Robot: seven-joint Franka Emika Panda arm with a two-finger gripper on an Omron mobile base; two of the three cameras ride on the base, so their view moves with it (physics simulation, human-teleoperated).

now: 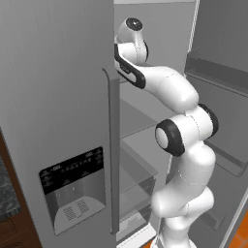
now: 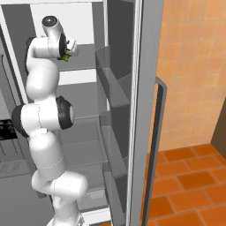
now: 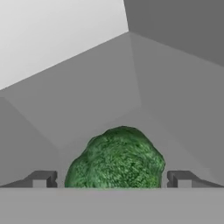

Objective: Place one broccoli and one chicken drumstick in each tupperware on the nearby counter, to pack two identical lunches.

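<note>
Broccoli between my open fingers, inside the fridge

Broccoli (image 3: 116,158), a bright-green lumpy floret, sits on a pale grey fridge shelf (image 3: 87,100) near the back corner of the compartment, directly ahead of my hand (image 3: 112,179). My hand is spread wide, one dark finger tip (image 3: 41,179) on each side of the floret and neither touching it. In the right base view a sliver of green (image 2: 66,57) shows just under my wrist, high up in the open grey refrigerator (image 1: 58,97).

I judge the piece light and fairly firm, with a bumpy crown that gives a little and should not slip much. Its widest part lies between my fingers, so I would close across the middle of the crown, low enough to catch its bulk and not just the outer bumps. A gentle squeeze ought to do; a hard one could crush the buds.

The floret's base is cut off at the lower edge of the hand view, so I cannot tell how it rests on the shelf or whether a stalk points my way.
</note>
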